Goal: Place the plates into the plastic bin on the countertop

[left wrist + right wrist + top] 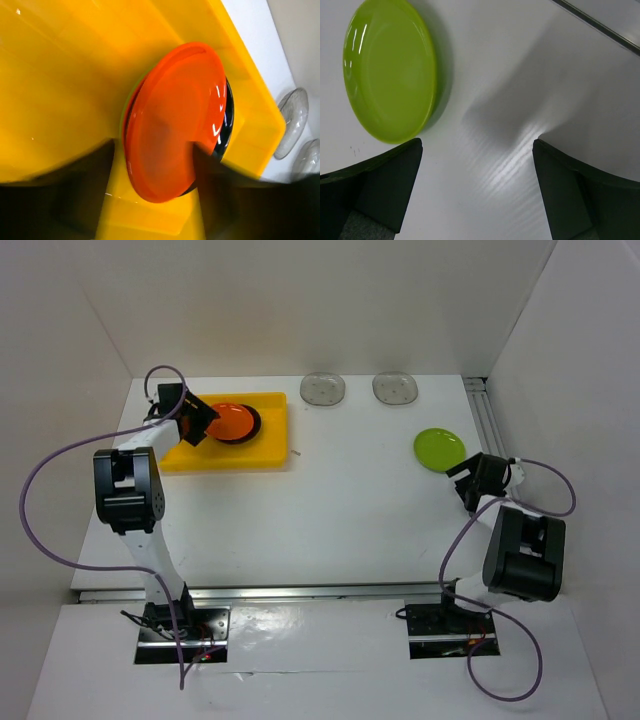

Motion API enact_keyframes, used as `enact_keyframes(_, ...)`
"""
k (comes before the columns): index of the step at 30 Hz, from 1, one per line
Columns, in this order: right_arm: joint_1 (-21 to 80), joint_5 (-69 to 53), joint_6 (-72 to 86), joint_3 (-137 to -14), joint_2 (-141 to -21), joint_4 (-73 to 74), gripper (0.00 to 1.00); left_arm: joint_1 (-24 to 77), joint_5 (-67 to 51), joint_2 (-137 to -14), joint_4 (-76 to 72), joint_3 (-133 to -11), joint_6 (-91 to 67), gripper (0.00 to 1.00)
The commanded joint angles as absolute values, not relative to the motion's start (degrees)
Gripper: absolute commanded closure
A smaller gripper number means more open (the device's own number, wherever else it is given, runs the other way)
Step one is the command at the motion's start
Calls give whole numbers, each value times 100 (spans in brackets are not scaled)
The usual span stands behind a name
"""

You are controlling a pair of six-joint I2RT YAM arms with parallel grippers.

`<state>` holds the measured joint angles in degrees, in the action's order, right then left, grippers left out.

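Left tool (pixel 152 152), spread wide, seemingly straddles orange plate (pixel 175 120).

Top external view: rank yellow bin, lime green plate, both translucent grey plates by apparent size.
1. yellow bin, clearly largest.
2. lime green plate.
3. left grey plate and right grey plate: look alike, tied; farther back, so gap to green unsure.

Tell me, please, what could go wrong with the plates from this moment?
1. The orange plate lies off-centre on the black plate in the bin, and the open left hand straddles it. Lifting away could drag it askew.
2. The green plate lies beside the open right hand, not between its fingers. Closing here would likely miss it or push it.
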<state>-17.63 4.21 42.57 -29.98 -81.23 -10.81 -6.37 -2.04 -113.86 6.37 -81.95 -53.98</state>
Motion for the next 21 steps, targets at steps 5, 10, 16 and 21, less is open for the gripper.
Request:
enact_keyframes(5,-1802,448,4254,-3392,-9244,-940,6,-677,-299,-11145,1105,-8402,-5484,0)
enact_keyframes(10,-1854,272,4254,-3787,-9720,-880,15,-624,-149,-10803,1862,-8517,-5721,0)
enact_keyframes(16,-1907,-123,4307,-4042,-10370,-747,45,-352,79,-9986,2855,-8235,-6021,0)
enact_keyframes(21,-1907,-202,4175,-4351,-10617,-422,58,-89,-43,-9151,2805,-7341,-6082,0)
